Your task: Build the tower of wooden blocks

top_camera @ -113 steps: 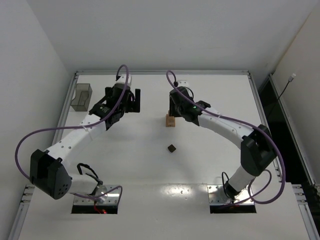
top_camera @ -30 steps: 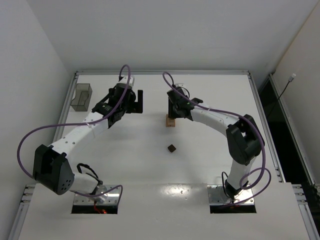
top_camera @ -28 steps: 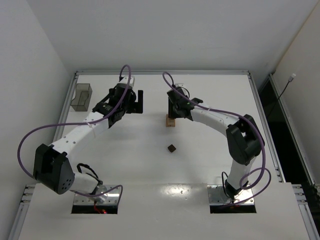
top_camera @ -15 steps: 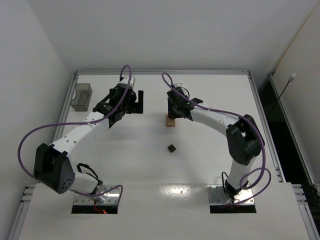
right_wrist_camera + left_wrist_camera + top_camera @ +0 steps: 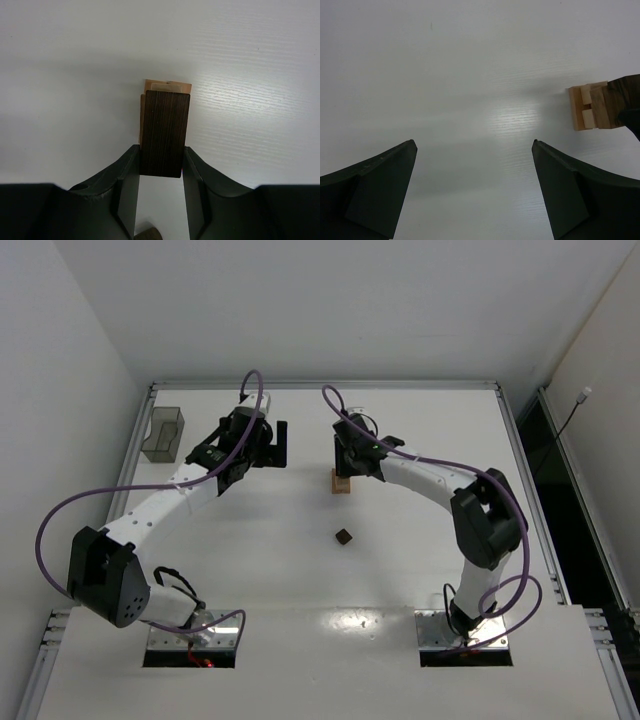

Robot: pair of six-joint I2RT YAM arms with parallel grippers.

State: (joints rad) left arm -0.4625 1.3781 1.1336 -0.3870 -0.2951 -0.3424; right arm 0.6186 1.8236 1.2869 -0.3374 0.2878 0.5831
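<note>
- Right wrist view: the right tool [image 5: 160,162] is clamped on a dark bar [image 5: 165,132], one finger on each long side, jaws narrowed to the bar's width.
- Just past those fingertips, under the bar, sits the wood block tower [image 5: 168,85]. Its tan top peeks out beyond the bar's far end.
- Left wrist view: the left tool [image 5: 474,150] is spread wide, nothing between its fingers, only bare bench [image 5: 445,75] ahead.
- From that tool the tower lies off to the right, well apart, and the dark bar meets its tan blocks.
- Top external: the right tool hangs directly over the tower, with the left tool well off to its left.
- A loose dark block [image 5: 343,536] lies on the bench behind the right tool, towards the arm bases.
- A grey bin [image 5: 163,435] stands beyond the left tool's outer side, well apart.
</note>
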